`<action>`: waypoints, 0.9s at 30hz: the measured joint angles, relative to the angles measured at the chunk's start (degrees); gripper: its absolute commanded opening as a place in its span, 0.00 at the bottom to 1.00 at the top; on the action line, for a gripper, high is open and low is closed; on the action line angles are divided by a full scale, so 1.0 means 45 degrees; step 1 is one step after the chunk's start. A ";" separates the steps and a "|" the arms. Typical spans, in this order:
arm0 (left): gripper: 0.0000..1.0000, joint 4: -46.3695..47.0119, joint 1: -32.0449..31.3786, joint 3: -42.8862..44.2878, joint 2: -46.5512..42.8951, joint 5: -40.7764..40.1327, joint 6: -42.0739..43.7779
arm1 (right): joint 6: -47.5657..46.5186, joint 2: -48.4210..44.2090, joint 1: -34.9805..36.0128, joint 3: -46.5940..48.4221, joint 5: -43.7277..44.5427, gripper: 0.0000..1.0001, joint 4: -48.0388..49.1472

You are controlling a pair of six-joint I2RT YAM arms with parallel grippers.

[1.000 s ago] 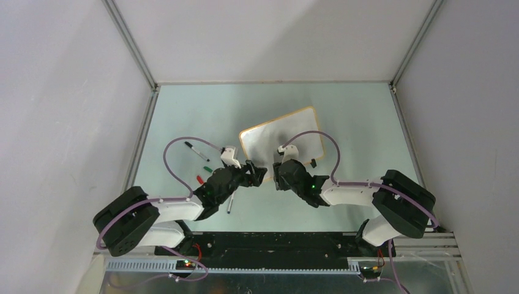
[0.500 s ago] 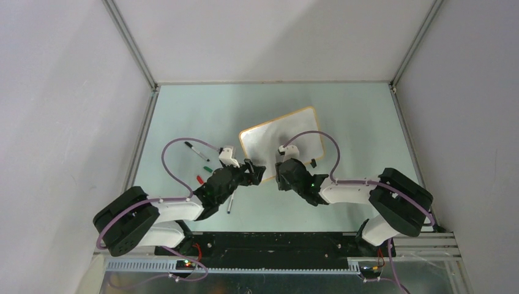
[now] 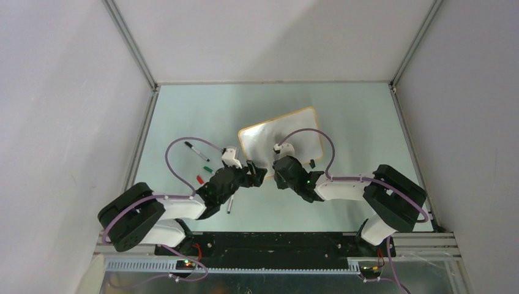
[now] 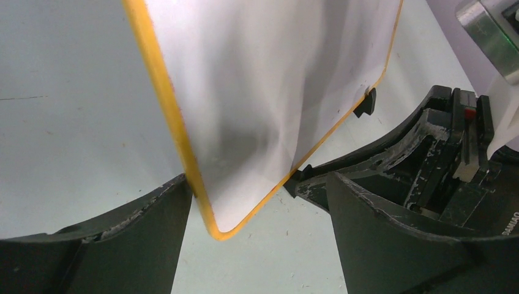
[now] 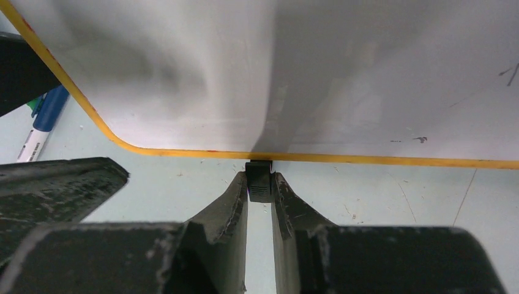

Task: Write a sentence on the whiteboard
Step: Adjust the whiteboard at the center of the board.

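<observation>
The whiteboard [image 3: 281,142] lies tilted on the table, white with an orange-tan frame. Its face looks blank; no green sentence shows in any view. My left gripper [image 3: 257,173] is open, and its jaws straddle the board's near left corner [image 4: 217,231] in the left wrist view. The left finger [image 4: 134,233] sits against the frame. My right gripper [image 3: 279,169] is shut on the black clip foot [image 5: 259,181] at the board's near edge [image 5: 367,159]. The second clip foot [image 4: 365,103] shows farther along that edge.
Markers lie left of the board: a black one [image 3: 197,150], a green cap [image 3: 207,167], a red cap [image 3: 200,178] and another pen [image 3: 230,205] under my left arm. A blue-and-white marker [image 5: 41,125] shows in the right wrist view. Grey walls enclose the table.
My right arm has shifted slightly left and its elbow has drawn in. The board and my left gripper have barely moved.
</observation>
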 measured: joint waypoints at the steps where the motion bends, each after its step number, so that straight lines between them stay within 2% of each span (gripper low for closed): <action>1: 0.85 0.0005 0.0000 0.0097 0.0121 0.0063 0.0005 | -0.0044 0.0063 0.0024 0.0078 0.0010 0.13 -0.0015; 27: 0.84 -0.0874 0.0005 0.2069 0.2108 0.0753 0.0087 | -0.0330 0.0296 0.0359 0.0432 0.0520 0.11 -0.0379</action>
